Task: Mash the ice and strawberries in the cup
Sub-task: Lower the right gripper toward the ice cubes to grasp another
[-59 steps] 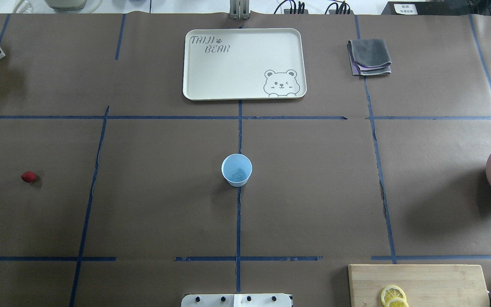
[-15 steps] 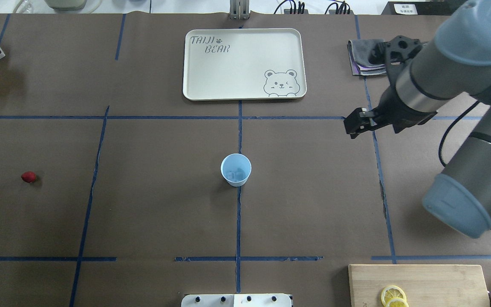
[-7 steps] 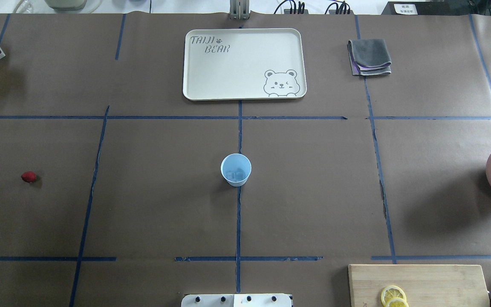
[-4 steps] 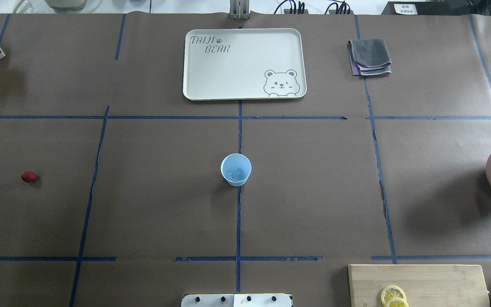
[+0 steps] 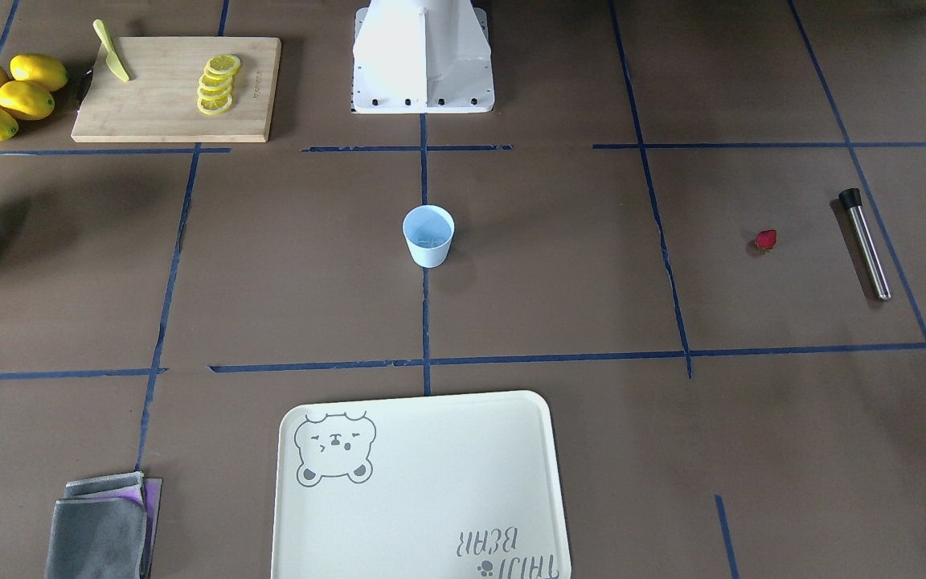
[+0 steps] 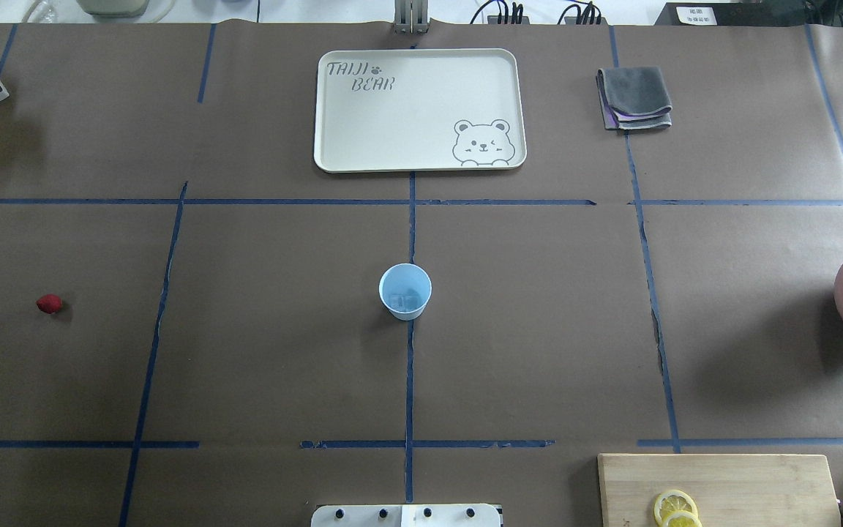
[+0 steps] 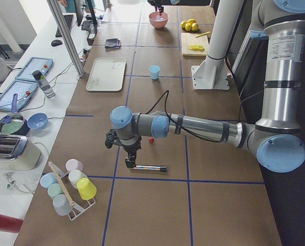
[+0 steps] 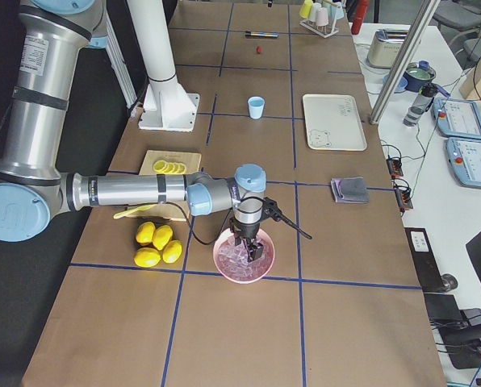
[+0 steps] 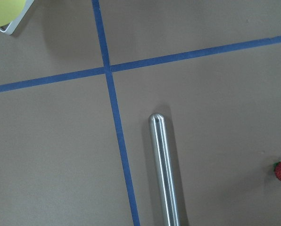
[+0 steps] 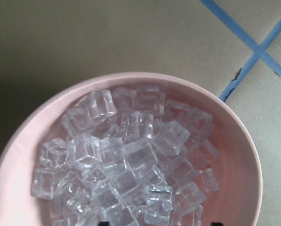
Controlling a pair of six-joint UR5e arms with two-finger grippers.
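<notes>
Cup (image 6: 405, 291): pale blue, upright, and your reference for every place below. Ice (image 6: 404, 299): a few whitish lumps lay in the cup's bottom, as far as could be made out, so that part of your loading looked begun. A far larger stock sat heaped in the pink bowl (image 10: 131, 77), well away from the cup on the robot's right. Strawberry (image 6: 49, 304): one red berry, not yet in the cup, lay on the table well away from it on the robot's left. Metal rod (image 5: 865, 245): black-capped, it lay farther from the cup than the berry on that same side, and no mashing had started. Right gripper (image 8: 248, 247): it was moving above the cubes in the pink bowl. Its two dark finger ends just showed at the bottom edge of the wrist view, well apart, with nothing gripped. Left gripper (image 7: 129, 163): it hovered over the rod with the berry just beside it on the cup's side. It stood open and held nothing, though you could not tell from these views how wide.
</notes>
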